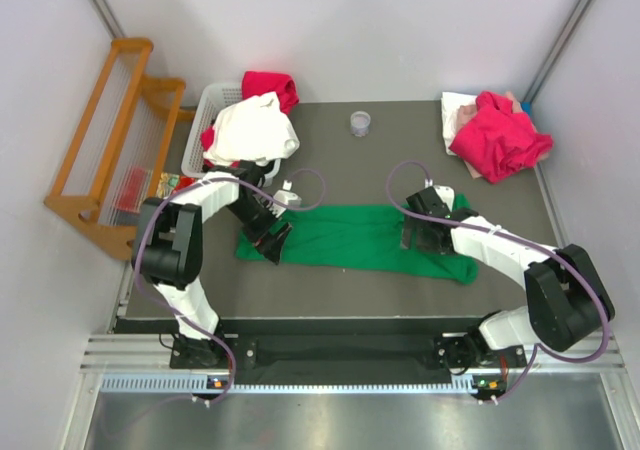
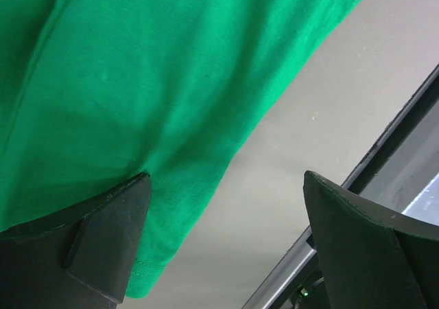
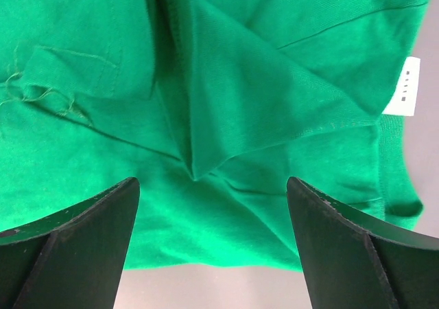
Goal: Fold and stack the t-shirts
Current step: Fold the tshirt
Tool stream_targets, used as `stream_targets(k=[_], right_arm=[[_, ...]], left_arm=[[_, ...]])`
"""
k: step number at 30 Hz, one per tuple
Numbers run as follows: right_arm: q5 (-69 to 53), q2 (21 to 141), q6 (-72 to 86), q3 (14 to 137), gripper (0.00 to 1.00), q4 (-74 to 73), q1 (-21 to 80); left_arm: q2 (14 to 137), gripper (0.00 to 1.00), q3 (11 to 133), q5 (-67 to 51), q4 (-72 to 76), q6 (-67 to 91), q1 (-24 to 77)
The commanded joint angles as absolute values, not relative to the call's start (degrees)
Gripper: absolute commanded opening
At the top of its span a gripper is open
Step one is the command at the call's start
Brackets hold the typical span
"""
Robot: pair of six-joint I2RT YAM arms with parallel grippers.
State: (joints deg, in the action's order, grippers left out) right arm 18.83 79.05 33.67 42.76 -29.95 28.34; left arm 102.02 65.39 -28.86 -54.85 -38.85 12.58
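- Green cotton, lower centre of the top view: the green tee lies as a long flat band on the table, nearest the arm bases. It is judged to be the piece in work.
- At the band's left end, the left gripper is down at the cloth with its jaws wide apart, gripping nothing. In its wrist view one finger overlaps the hem and the other is over bare table. This straddles the edge, which suits a pinch.
- At the band's right end, the right gripper has its jaws wide apart and nothing gripped. In its wrist view the fingers flank a raised fold, and a white label shows at the right edge.
- Judgement: one gripper per end allows an even lift. The next fold is not yet made.
- Upper centre: a cup stands well apart from the band.
- Upper right: a red tee lies crumpled on pale cloth, unfolded.
- Upper left: the basket holds a white tee, draped over its rim, and a second red tee behind it, both awaiting folding.
- Left edge: a wooden rack stands on the table.
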Motion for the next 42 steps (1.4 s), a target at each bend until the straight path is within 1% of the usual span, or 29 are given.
stream_targets(k=[1,11,15,19,24,29,32,39,42], right_arm=[[22.1,79.2,33.5,44.8,0.88,-29.6,27.7],[21.6,84.8,31.6,44.7,0.89,-26.2,21.9],[21.6,84.9,32.3,44.5,0.89,-26.4,21.8],[21.1,84.4,32.9,45.7,0.94,-27.8,21.8],[20.7,87.1,33.1,49.2,0.95,-31.5,22.0],[22.1,82.6,32.9,47.1,0.96,-31.7,22.1],[22.3,82.0,32.5,47.5,0.96,-33.0,22.1],[23.1,79.9,32.4,47.2,0.96,-34.8,22.1],[23.4,79.9,32.4,46.6,0.96,-35.1,22.0]], left_arm=[[106.4,0.99,67.1,-25.3,-49.8,-41.4,10.7],[103.0,0.99,67.9,-25.7,-52.1,-42.2,10.5],[100.6,0.99,69.0,-25.8,-53.1,-42.0,10.5],[99.8,0.99,71.8,-27.3,-54.8,-41.6,10.4],[100.8,0.99,70.1,-27.1,-54.3,-41.8,10.4],[99.5,0.99,68.6,-26.4,-52.5,-41.3,10.4],[100.0,0.99,68.8,-25.9,-51.9,-41.0,10.4],[98.6,0.99,72.5,-26.2,-51.1,-38.9,10.2],[97.2,0.99,71.9,-22.9,-47.0,-36.8,10.2]])
